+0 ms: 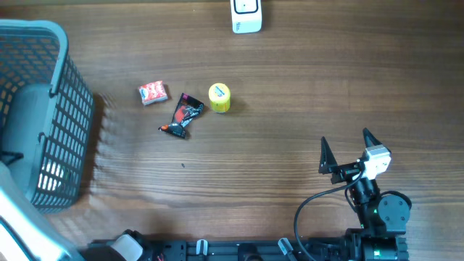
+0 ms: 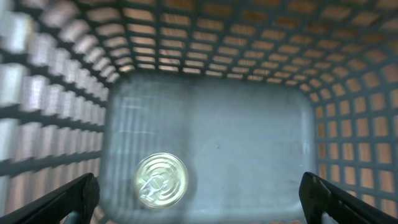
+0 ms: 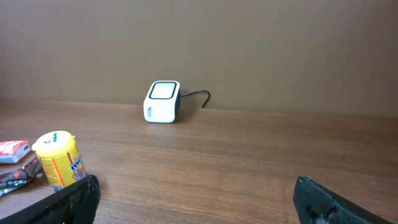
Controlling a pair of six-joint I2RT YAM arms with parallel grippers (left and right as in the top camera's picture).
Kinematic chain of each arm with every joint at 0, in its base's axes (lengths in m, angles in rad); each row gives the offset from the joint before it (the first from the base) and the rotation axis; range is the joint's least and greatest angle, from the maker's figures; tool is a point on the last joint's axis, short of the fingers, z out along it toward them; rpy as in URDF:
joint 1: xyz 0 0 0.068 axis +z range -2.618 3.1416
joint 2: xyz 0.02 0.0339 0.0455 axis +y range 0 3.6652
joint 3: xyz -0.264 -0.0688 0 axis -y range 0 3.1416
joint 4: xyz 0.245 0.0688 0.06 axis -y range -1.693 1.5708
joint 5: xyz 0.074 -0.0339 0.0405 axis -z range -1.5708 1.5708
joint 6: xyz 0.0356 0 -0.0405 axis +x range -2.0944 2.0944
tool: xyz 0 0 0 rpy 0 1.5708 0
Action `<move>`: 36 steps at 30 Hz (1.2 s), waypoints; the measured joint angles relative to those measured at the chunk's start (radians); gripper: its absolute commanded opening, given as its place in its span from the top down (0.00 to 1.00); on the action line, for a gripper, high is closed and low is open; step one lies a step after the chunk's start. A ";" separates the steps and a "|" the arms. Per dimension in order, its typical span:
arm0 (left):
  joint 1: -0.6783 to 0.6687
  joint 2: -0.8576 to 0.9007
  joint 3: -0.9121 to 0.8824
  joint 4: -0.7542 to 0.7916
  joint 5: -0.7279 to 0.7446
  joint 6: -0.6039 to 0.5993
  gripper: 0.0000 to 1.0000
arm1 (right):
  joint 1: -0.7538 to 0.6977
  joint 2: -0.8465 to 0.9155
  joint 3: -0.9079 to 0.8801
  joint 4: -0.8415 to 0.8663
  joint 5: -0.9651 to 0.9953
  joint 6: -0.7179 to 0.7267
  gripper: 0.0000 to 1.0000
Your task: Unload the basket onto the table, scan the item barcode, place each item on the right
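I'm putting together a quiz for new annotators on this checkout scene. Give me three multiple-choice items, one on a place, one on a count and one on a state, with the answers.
1. Where is the silver can?
A) on the bare wood
B) on the floor of the basket
C) held in a gripper

2. Leaving the scanner aside, how many small products lie on the table?
A) one
B) three
C) five

3. How does the right gripper stand?
A) shut on a product
B) shut on nothing
C) open and empty

Answers:
1 B: the left wrist view looks down on it inside the mesh walls.
2 B: a red packet, a black packet and a yellow tub.
3 C: its fingers are spread, with only wood between them.
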 measured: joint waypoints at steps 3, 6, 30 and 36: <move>0.000 0.077 -0.001 0.027 0.019 0.021 0.00 | 0.000 0.000 0.000 0.000 0.000 0.000 0.00; 0.000 0.148 -0.002 -0.016 0.045 0.032 0.00 | 0.000 0.000 0.000 0.000 0.000 0.000 0.00; 0.000 0.425 -0.177 0.080 0.109 0.119 0.00 | 0.000 0.000 0.000 0.000 0.000 0.000 0.00; 0.010 0.407 -0.328 0.230 0.087 0.123 0.00 | 0.000 0.000 0.000 0.000 0.000 0.000 0.00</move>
